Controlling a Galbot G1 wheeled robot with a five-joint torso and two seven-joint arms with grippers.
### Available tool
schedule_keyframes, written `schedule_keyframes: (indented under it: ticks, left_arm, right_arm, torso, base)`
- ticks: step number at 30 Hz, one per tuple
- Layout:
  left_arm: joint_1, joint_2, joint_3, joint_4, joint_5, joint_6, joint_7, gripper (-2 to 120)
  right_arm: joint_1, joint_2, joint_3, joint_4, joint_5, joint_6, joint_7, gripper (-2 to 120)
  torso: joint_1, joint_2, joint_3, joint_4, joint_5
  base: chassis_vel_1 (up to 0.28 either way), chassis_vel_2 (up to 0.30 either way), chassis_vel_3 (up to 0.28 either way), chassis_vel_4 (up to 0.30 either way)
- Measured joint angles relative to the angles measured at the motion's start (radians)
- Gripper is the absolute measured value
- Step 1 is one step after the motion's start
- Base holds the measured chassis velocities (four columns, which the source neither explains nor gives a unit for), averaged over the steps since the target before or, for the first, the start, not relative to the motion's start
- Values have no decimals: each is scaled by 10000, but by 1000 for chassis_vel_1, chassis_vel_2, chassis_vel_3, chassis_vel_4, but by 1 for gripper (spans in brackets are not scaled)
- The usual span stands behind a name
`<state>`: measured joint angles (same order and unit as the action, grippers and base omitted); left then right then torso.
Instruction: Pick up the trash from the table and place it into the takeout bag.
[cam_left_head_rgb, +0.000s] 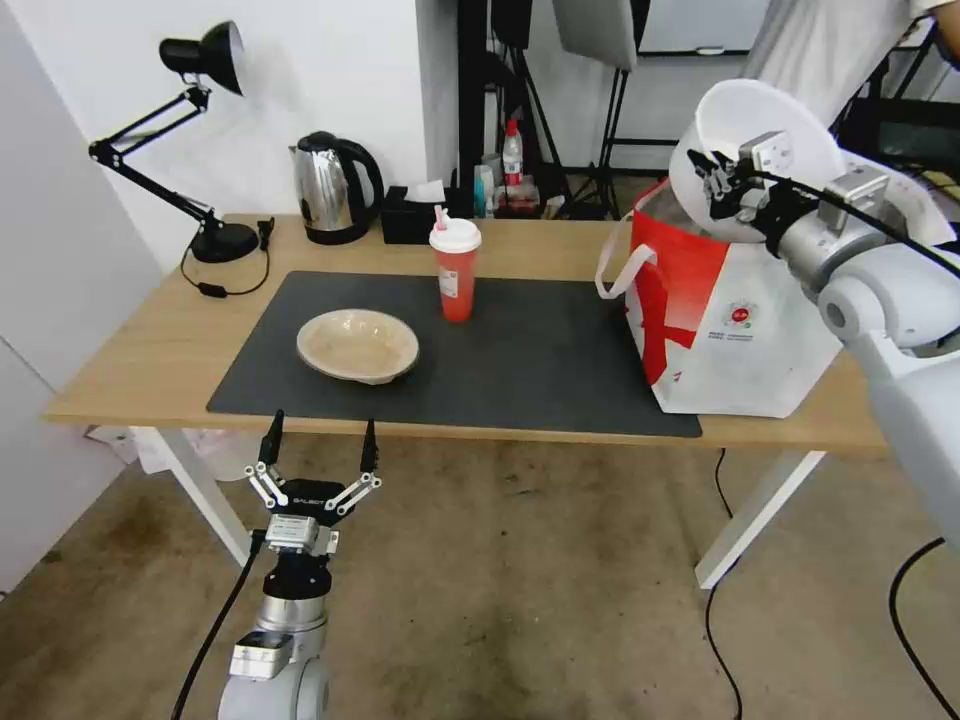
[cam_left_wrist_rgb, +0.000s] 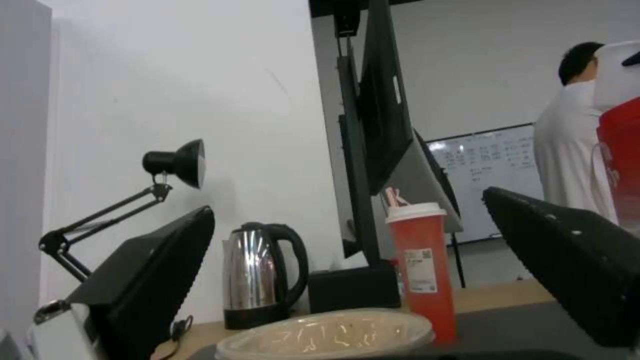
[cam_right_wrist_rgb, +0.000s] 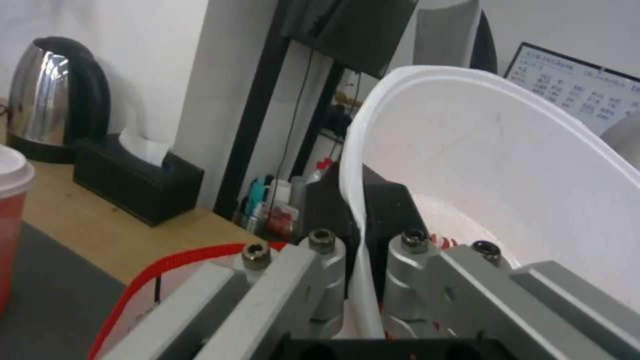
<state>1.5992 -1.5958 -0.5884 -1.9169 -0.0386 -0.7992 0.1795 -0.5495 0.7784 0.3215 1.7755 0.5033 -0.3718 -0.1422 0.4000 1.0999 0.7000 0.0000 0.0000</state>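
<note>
Right gripper (cam_left_head_rgb: 712, 178) is pinching the deep white plastic bowl's (cam_left_head_rgb: 790, 120) thin rim, tilting it over the boxy white-and-red takeout bag (cam_left_head_rgb: 740, 330).
Light but flexing, probably slippery; shell scraps could be spilling out. Left gripper (cam_left_head_rgb: 318, 450) is hanging spread in front of the table (cam_left_head_rgb: 150, 350) edge.

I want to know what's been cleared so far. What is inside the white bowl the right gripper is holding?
The white bowl, clamped by its rim in the right gripper above the takeout bag, shows a few red bits at its bottom. The gripper hides the rest.

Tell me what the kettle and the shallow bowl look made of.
Kettle: polished steel body, judging by its mirror-like reflections, with a black handle and base, probably plastic. Shallow bowl: glossy beige, thin-walled, likely paper pulp or plastic; unclear which.
</note>
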Motion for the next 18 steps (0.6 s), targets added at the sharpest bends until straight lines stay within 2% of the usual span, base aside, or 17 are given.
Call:
schedule_keyframes:
  ticks: [3,5,6,9,13,15,17,18]
  left_arm:
    - [0,0,-2,0,0,0,0,100]
    - [0,0,-3,0,0,0,0,100]
    - [0,0,-3,0,0,0,0,100]
    - [4,0,8,0,1,0,0,100]
    - [1,0,10,-3,2,0,0,100]
    - [2,0,10,-12,3,0,0,100]
    - [4,0,11,-17,6,0,0,100]
    - [7,0,13,-23,8,0,0,100]
  right_arm:
    - [-24,0,7,-20,-34,13,7,6]
    - [-46,-16,16,-27,-58,16,15,16]
    - [-46,-16,16,-27,-58,16,15,16]
    - [-58,-62,44,-8,-68,16,22,32]
    - [-63,-70,94,19,-69,1,27,42]
    - [-124,-89,214,67,-122,-67,31,54]
    - [-161,-108,296,122,-146,-184,31,57]
    - [-195,-147,411,218,-150,-436,31,63]
  torso:
    - [1,0,0,0,0]
    - [0,0,0,0,0]
    - [0,0,0,0,0]
    - [0,0,0,0,0]
    - [0,0,1,1,0]
    - [0,0,0,0,1]
    - [0,0,0,0,2]
    - [1,0,0,0,1]
  base:
    - [0,0,0,0]
    - [0,0,0,0]
    - [0,0,0,0]
    - [0,0,0,0]
    - [0,0,0,0]
    - [0,0,0,0]
    - [0,0,0,0]
    - [0,0,0,0]
